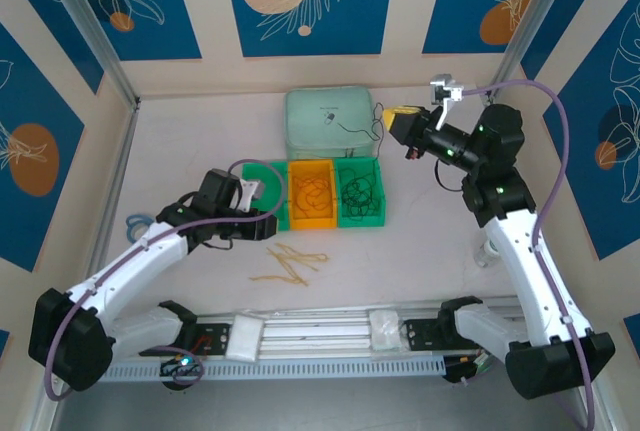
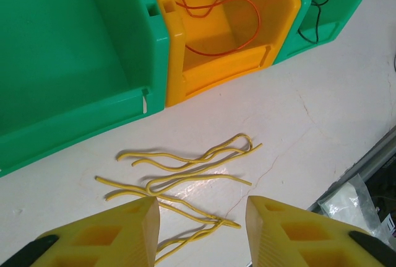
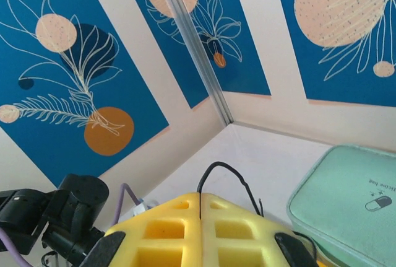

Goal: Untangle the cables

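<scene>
Well, my left gripper (image 2: 201,208) has its two yellow fingers apart, with nothing between them. It hangs over the pale yellow cables (image 2: 185,168), which lie loose on the white table (image 2: 322,112) just beside the bins. My right gripper (image 3: 201,197) is squeezed tight on one thin black cable (image 3: 226,169), near the pale green case (image 3: 346,199). Orange cables (image 2: 216,25) sit in the yellow bin (image 2: 204,72). Black cables (image 2: 317,13) sit in the green bin (image 2: 337,22) next to it.

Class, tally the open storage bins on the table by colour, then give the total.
Green: 2, the left green bin and the right green bin
Orange-yellow: 1, the orange-yellow bin
Total: 3
</scene>
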You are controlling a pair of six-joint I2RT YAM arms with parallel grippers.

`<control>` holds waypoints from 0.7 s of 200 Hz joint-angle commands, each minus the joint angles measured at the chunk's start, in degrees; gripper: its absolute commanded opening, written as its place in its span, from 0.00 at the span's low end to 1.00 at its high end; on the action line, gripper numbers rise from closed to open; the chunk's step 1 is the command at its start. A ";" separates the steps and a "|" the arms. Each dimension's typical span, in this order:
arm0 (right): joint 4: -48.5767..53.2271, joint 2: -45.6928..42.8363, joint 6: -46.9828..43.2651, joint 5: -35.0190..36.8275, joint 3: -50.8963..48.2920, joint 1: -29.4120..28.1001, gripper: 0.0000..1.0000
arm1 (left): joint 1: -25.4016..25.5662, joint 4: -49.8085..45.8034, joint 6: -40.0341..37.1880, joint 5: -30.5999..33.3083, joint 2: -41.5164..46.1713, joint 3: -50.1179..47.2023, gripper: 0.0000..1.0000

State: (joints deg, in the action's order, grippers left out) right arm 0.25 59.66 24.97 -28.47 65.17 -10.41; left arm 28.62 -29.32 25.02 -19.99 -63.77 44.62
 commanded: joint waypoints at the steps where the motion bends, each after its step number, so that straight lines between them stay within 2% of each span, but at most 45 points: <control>1: -3.16 1.11 0.62 -1.59 0.93 0.36 0.00 | -0.67 0.61 -1.63 -1.28 -0.95 1.70 0.41; 71: -2.38 5.01 -0.54 -1.66 -2.48 0.49 0.00 | -0.67 2.37 -1.81 -2.25 -4.22 2.65 0.41; 140: 14.08 10.12 -5.60 3.23 -6.59 -1.80 0.00 | -0.76 2.43 -3.28 -2.75 -5.81 4.20 0.41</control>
State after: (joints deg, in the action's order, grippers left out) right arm 5.32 68.55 22.57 -27.64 59.29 -10.81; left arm 28.62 -27.18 23.53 -21.21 -69.14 46.85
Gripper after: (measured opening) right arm 0.054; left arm 0.410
